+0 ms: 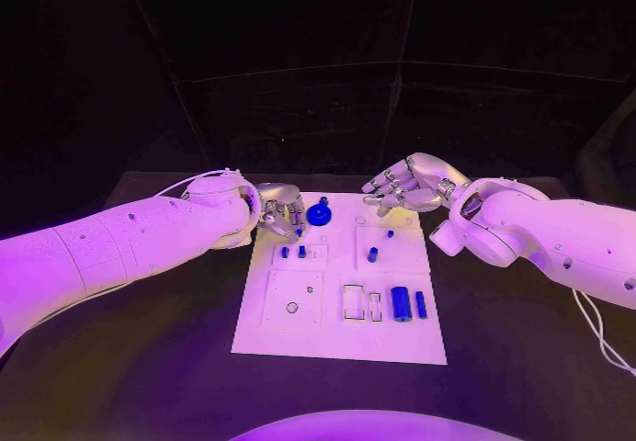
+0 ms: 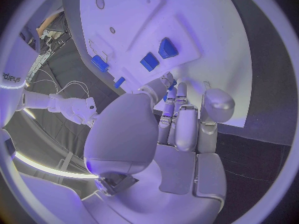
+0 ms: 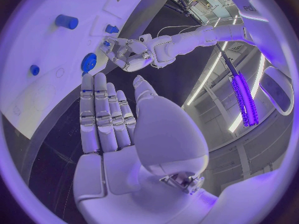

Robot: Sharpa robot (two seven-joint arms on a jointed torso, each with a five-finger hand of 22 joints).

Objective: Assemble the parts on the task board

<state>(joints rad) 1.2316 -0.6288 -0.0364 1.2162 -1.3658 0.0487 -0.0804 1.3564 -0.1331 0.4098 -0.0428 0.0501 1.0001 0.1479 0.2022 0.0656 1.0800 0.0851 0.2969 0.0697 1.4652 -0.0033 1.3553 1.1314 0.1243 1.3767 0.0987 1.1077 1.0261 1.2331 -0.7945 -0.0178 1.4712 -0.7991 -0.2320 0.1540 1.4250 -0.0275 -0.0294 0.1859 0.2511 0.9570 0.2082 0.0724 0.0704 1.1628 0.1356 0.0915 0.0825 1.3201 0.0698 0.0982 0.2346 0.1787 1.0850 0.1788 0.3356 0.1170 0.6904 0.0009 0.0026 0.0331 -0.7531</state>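
Task board [image 1: 398, 344]: no legible writing

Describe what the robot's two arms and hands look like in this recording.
Both arms are smooth, rounded white shells with small dark dots along them, the left arm and the right arm alike. Each ends in a silver, segmented, many-fingered hand: left hand, right hand. Thin pale cables loop at the left wrist and hang beside the right arm.

white task board [image 1: 338, 342] flat mid-table — small blue parts [image 1: 401, 303] on it
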